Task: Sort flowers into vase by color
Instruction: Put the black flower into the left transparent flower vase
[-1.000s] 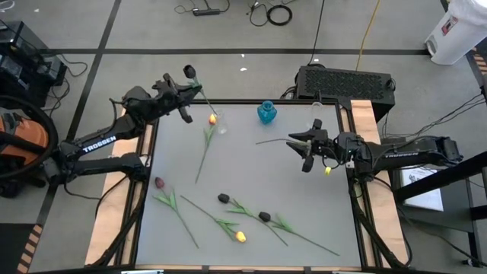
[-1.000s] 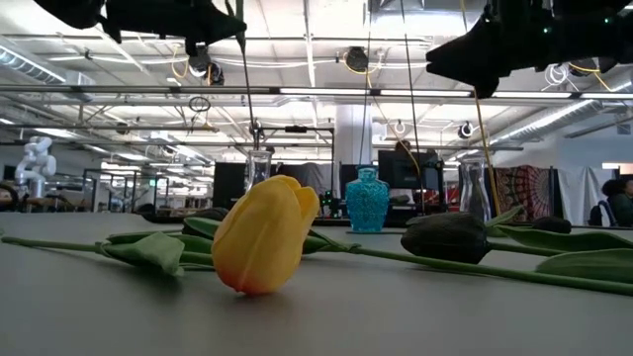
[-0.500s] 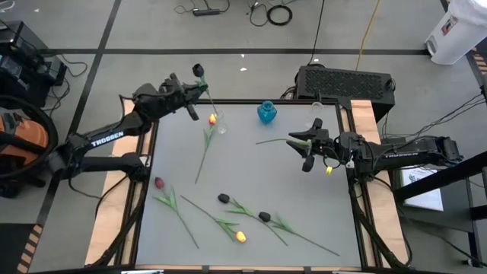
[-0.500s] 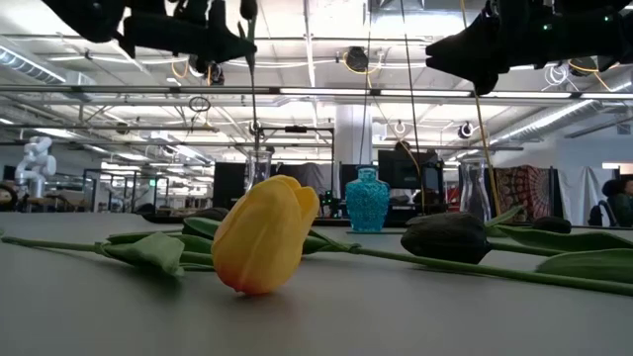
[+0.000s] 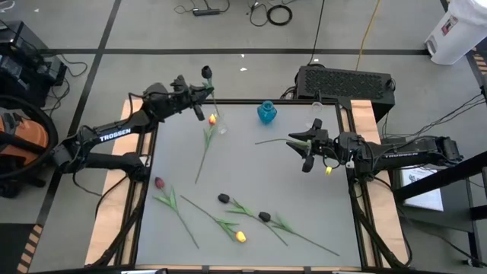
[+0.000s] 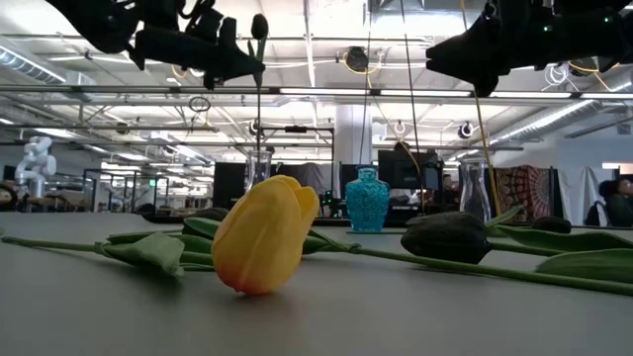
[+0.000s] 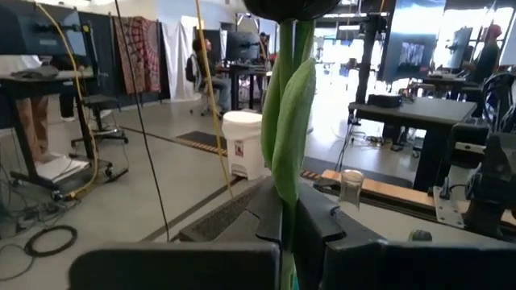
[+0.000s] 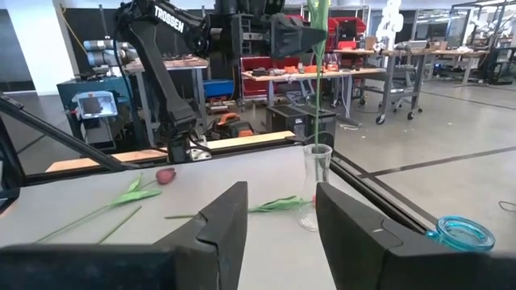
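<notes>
My left gripper [image 5: 199,97] is above the table's far left corner, shut on a black tulip [image 5: 206,72] that stands upright. Its thin stem [image 6: 259,119] hangs down to the mouth of a clear glass vase [image 8: 316,185]. A yellow tulip [image 5: 212,119] lies beside that vase, its stem flat on the table. My right gripper [image 5: 307,150] hovers open over the table's right side and touches nothing. A loose green stem [image 5: 272,141] lies near it. A teal vase [image 5: 266,113] and a second clear vase [image 5: 316,111] stand at the far edge. My left gripper pinches the black tulip's stem and leaf [image 7: 286,189] between its two fingers, a little below the bud. The fingers come in level from the table's left and lie across the stem. The tulip is lifted clear and upright, bud above the fingers, long stem hanging straight below.
Near the front edge lie a dark red tulip [image 5: 159,183], two black tulips [image 5: 223,198] [image 5: 264,216] and a yellow tulip [image 5: 240,237], their stems and leaves crossing. The table's middle is bare. A black box [image 5: 344,80] sits behind the far right edge.
My left gripper has carried the black tulip toward the table's right, still shut on it. The hanging stem has shifted from left of the clear vase to directly above it. My right arm has kept still.
</notes>
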Tool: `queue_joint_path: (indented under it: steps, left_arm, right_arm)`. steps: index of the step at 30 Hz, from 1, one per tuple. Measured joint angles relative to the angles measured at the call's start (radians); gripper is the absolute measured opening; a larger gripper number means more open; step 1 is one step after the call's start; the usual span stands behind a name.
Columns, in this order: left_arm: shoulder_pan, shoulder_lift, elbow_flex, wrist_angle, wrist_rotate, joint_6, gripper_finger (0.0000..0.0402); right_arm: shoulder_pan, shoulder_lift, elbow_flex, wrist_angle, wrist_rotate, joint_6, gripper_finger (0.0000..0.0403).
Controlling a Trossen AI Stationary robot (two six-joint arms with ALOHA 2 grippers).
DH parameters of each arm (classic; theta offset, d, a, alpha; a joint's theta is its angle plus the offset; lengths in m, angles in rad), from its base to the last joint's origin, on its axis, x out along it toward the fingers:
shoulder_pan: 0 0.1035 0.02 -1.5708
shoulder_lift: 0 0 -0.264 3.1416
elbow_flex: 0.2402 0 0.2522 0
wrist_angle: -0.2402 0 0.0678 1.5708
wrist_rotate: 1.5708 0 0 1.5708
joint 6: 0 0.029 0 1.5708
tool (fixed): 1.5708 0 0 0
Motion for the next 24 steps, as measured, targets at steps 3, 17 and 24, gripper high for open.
queue_joint_path:
  steps: [3,17,24]
  left_arm:
    - [-0.001,0.000,0.000,-0.034,0.000,0.000,0.0009]
    - [-0.014,0.000,0.000,-0.089,0.000,-0.001,0.0046]
    - [-0.013,0.000,0.000,-0.089,0.001,-0.001,0.0108]
  right_arm:
    - [0.000,0.000,0.000,-0.008,0.000,0.000,0.0139]
    - [0.000,0.000,0.000,-0.011,0.000,0.001,0.0139]
    - [0.000,0.000,0.000,-0.011,0.000,0.008,0.0139]
